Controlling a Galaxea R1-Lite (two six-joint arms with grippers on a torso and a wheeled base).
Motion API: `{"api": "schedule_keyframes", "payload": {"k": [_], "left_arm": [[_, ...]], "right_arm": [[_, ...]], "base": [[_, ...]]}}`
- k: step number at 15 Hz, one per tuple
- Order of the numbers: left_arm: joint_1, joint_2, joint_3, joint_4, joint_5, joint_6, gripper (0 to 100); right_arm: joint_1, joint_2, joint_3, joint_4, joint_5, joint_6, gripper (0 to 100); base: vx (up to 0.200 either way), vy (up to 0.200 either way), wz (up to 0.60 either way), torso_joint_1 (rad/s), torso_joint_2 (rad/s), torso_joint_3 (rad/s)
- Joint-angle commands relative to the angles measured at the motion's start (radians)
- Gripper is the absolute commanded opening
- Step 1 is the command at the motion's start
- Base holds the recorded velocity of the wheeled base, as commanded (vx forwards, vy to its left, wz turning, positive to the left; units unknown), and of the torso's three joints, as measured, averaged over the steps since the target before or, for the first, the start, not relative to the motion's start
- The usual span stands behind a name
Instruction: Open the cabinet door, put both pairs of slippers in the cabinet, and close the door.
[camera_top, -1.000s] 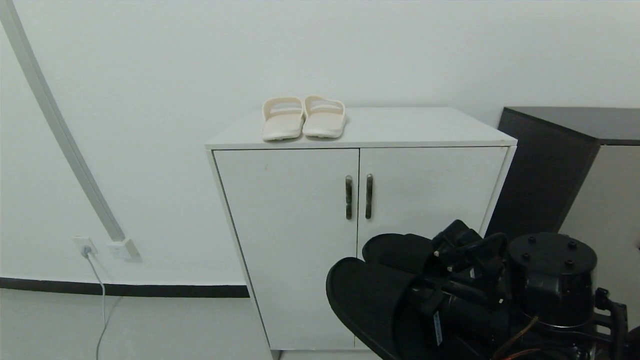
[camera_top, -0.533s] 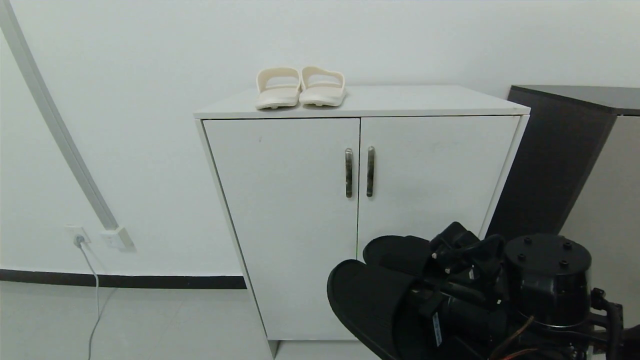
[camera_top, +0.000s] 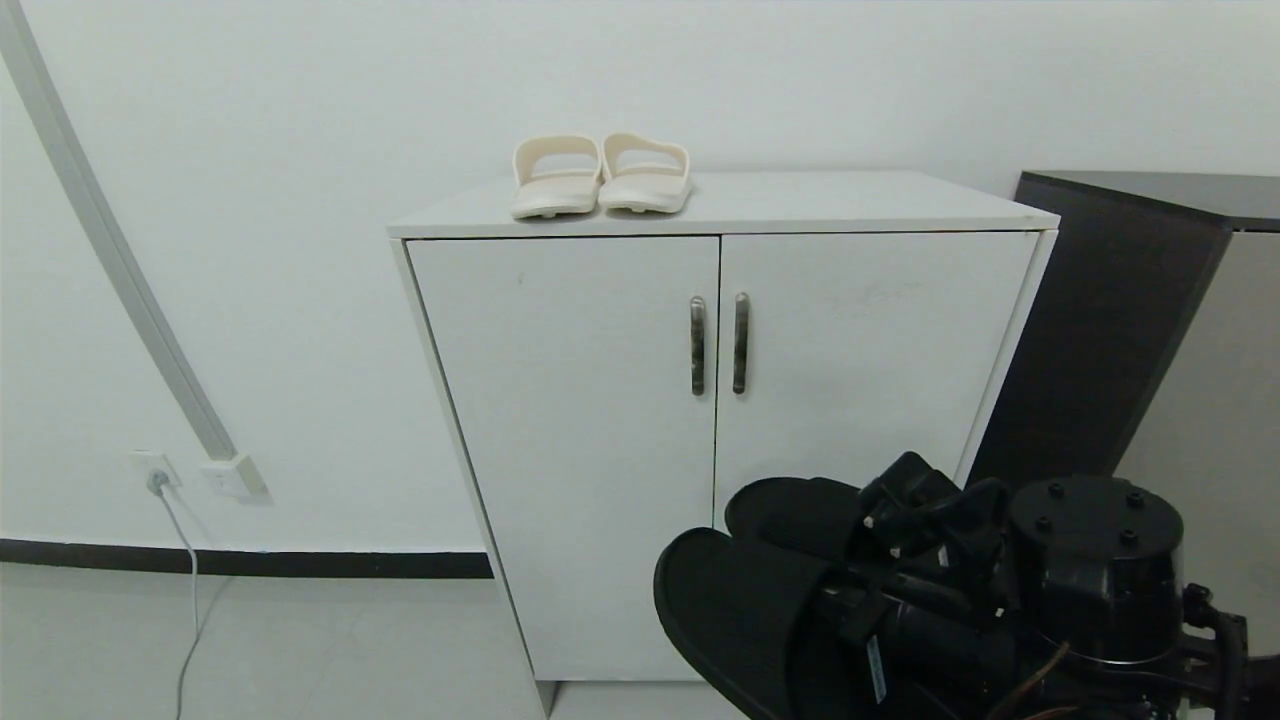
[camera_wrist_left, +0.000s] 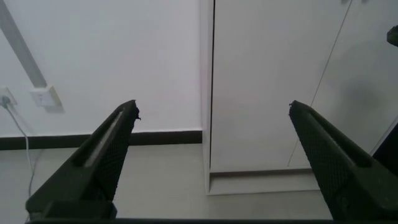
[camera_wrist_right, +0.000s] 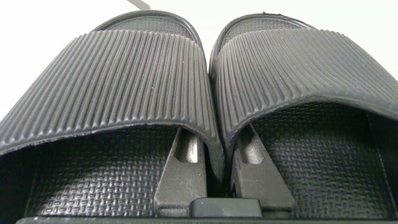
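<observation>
Cabinet (camera_top: 860, 200) stands with both doors shut: left door (camera_top: 570, 430) and right door (camera_top: 860, 350) meet at the centre, and their two handles (camera_top: 697, 345) sit just beside each other. The cream slippers (camera_top: 600, 178) rest side by side on the cabinet top, toward its left front edge. The black slippers (camera_top: 740, 600) are held in the air in front of the lower part of the right door, apart from it. The right jaws are clenched on the black slippers, pinching the two inner side walls together under the straps. The left jaws are released and spread wide, holding nothing, low down facing the cabinet's lower left corner, well below the handles. Assessment: the opening step is not yet done, and only the left jaws are free for it. Risks noted: the handles stand so close that jaws closing on one may foul the other. A right door swung outward would likely strike the black slippers held before it. The pinch takes only thin, flexible walls, so one slipper may work loose during insertion. A hard tug on a door may shake the cabinet and shift the cream slippers toward its front edge.
</observation>
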Motion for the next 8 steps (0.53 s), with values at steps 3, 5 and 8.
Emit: {"api": "schedule_keyframes", "payload": {"k": [3, 5, 8], "left_arm": [[-0.001, 0.063, -0.009, -0.001, 0.005, 0.019, 100], [-0.003, 0.167, -0.095, -0.013, -0.002, 0.002, 100], [-0.042, 0.457, -0.29, -0.047, -0.158, -0.048, 100]], "right_arm": [[0.004, 0.011, 0.023, -0.03, 0.018, -0.033, 0], [0.004, 0.019, 0.021, -0.054, 0.009, -0.032, 0], [0.004, 0.028, 0.018, -0.06, 0.007, -0.032, 0]], "base": [[0.0, 0.0, 0.0, -0.025, 0.1, 0.106], [0.0, 0.0, 0.0, 0.0, 0.0, 0.0], [0.0, 0.0, 0.0, 0.0, 0.0, 0.0]]}}
